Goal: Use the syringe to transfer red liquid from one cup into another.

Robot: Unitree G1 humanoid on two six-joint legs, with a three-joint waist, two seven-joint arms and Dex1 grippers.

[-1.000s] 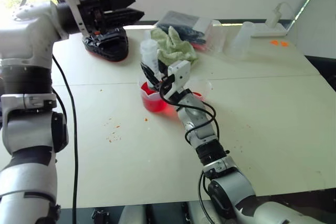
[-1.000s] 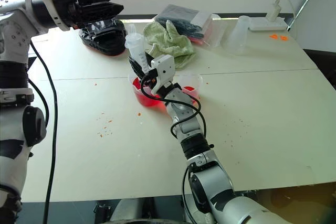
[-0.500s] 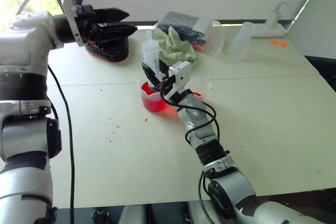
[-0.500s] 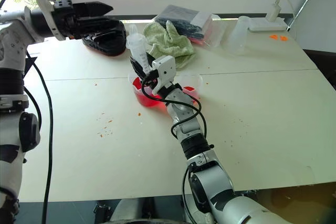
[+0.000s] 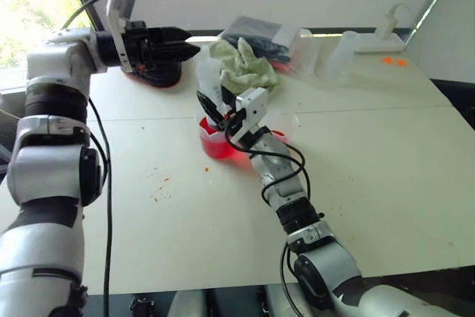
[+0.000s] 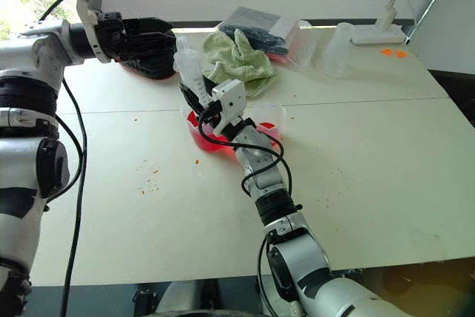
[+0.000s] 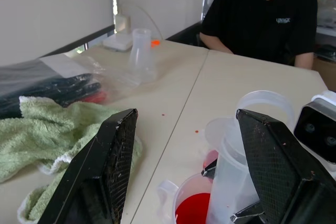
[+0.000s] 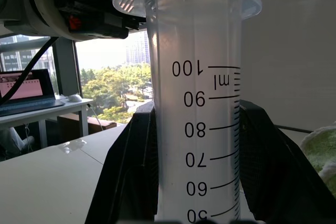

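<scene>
A clear 100 ml syringe [image 5: 210, 79] stands upright with its lower end down in a cup of red liquid [image 5: 215, 144]. My right gripper [image 5: 215, 111] is shut on the barrel; its black fingers [image 8: 131, 171] clamp both sides. A second clear cup [image 5: 286, 125], with a little red at its bottom, stands just right of the red cup. My left gripper [image 5: 194, 47] hovers open in the air just left of the syringe's top [image 7: 231, 171], which sits ahead of its right-hand finger.
A green towel [image 5: 245, 64] and a plastic bag of dark things [image 5: 260, 33] lie behind the cups. A black and red object [image 5: 157, 72] sits at the back left. Clear cups [image 5: 338, 53] and a white adapter [image 5: 387, 33] stand far right. A person in a black shirt [image 7: 268, 14] sits across the table.
My left gripper has dropped lower and come closer to the syringe's top, its forearm swinging round. The right gripper and syringe have stayed over the red cup.
</scene>
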